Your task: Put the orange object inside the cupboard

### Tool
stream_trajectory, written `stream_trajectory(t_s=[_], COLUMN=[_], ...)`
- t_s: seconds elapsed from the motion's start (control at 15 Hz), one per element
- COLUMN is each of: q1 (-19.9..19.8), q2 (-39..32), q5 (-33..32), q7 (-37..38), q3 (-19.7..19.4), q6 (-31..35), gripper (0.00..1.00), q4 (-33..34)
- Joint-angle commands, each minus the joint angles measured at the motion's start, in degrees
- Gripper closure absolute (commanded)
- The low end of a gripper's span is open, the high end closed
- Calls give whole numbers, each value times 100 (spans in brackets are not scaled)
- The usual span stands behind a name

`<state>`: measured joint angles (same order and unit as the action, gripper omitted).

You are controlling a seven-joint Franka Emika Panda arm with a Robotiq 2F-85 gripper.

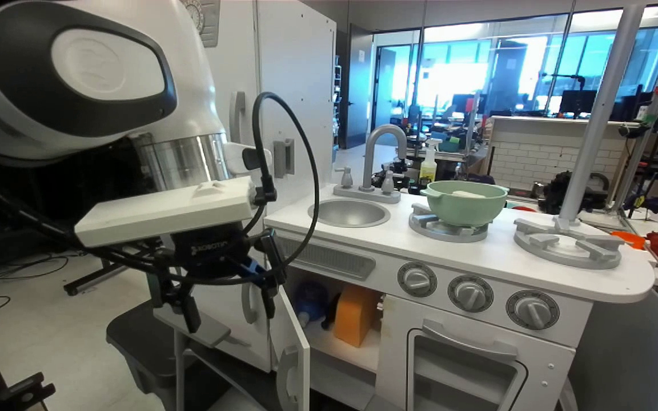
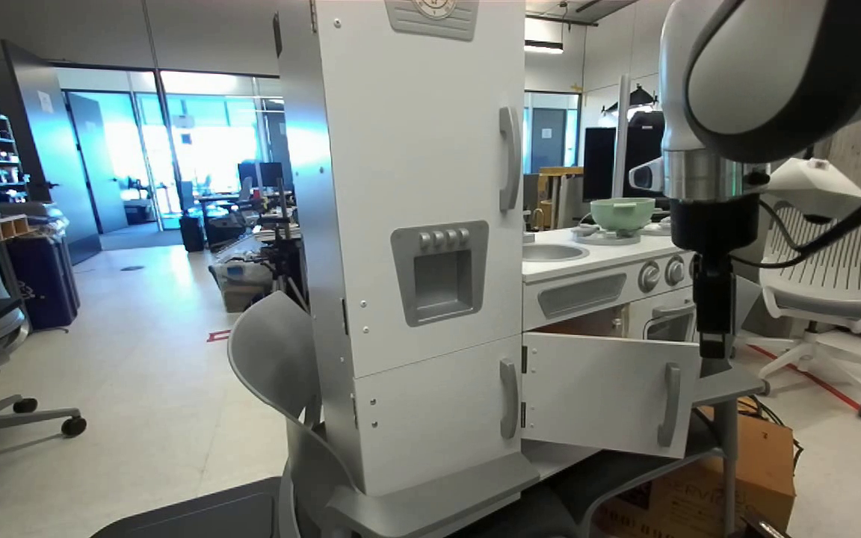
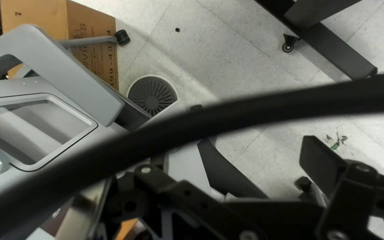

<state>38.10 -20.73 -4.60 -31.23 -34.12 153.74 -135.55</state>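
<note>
The orange object, a blocky item, stands on the inner shelf of the white cupboard in an exterior view. A sliver of it shows at the bottom of the wrist view. The cupboard's hinged door stands open, also in an exterior view, where the door hides the orange object. My gripper is open and empty, outside the cupboard near the door's top edge. In an exterior view it hangs by the door's free end. In the wrist view the fingers are apart and a black cable crosses in front.
A blue item lies beside the orange object on the shelf. The oven door is right of the cupboard. A green bowl sits on the burner above. The tall fridge stands beside the door's hinge. A grey ledge is below.
</note>
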Motion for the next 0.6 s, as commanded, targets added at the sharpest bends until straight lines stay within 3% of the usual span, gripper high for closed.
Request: stream_trajectory(t_s=[0.0,0.27,0.53], q1=[-1513,-2875,-3446], q2=[188,-232,-776], q5=[-749,-646,-701], q7=[627,702,949], q3=[1376,2533,2986], q6=[-71,324,977], gripper=[0,0,0], q4=[1,222,570])
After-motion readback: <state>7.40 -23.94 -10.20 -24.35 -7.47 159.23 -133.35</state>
